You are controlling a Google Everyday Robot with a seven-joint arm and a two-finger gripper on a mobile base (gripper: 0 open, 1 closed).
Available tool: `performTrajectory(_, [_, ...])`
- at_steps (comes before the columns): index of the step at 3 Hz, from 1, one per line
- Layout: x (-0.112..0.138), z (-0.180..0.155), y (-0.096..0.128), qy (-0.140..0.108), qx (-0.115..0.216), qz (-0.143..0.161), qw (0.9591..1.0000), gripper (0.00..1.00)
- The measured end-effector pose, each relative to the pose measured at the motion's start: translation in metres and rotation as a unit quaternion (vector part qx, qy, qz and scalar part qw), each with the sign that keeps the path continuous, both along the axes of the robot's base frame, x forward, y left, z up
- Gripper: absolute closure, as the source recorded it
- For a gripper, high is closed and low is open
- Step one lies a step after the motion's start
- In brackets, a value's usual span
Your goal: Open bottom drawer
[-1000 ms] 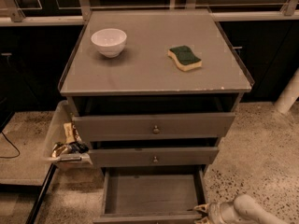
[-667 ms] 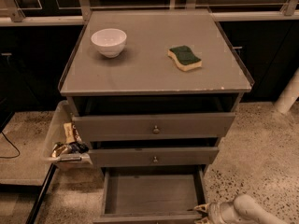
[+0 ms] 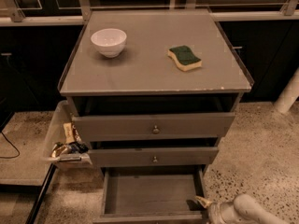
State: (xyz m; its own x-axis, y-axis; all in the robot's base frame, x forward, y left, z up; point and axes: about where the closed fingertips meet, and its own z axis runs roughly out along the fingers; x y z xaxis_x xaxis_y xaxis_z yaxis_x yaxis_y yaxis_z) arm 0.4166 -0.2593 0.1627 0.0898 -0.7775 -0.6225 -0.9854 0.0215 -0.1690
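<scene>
The bottom drawer (image 3: 152, 192) of the grey cabinet is pulled far out, its empty inside showing; its front panel runs along the picture's lower edge and its knob is out of view. My gripper (image 3: 205, 205) is at the drawer's front right corner, with the white arm (image 3: 247, 211) coming in from the lower right. The middle drawer (image 3: 154, 157) and the top drawer (image 3: 154, 126) each stand a little out, with small round knobs.
On the cabinet top (image 3: 149, 76) are a white bowl (image 3: 109, 41) and a green-and-yellow sponge (image 3: 185, 58). A clear bin (image 3: 58, 141) with snack packets hangs at the cabinet's left. A white post (image 3: 287, 94) stands at right. Speckled floor surrounds the cabinet.
</scene>
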Motion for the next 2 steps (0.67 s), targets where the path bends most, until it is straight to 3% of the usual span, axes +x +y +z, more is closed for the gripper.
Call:
performTrajectory(1, [0.001,0.030,0.003,-0.023,-0.009,0.015,0.9996,0.00])
performTrajectory(2, [0.005,0.093,0.012,-0.071,-0.027,0.053,0.9957,0.00])
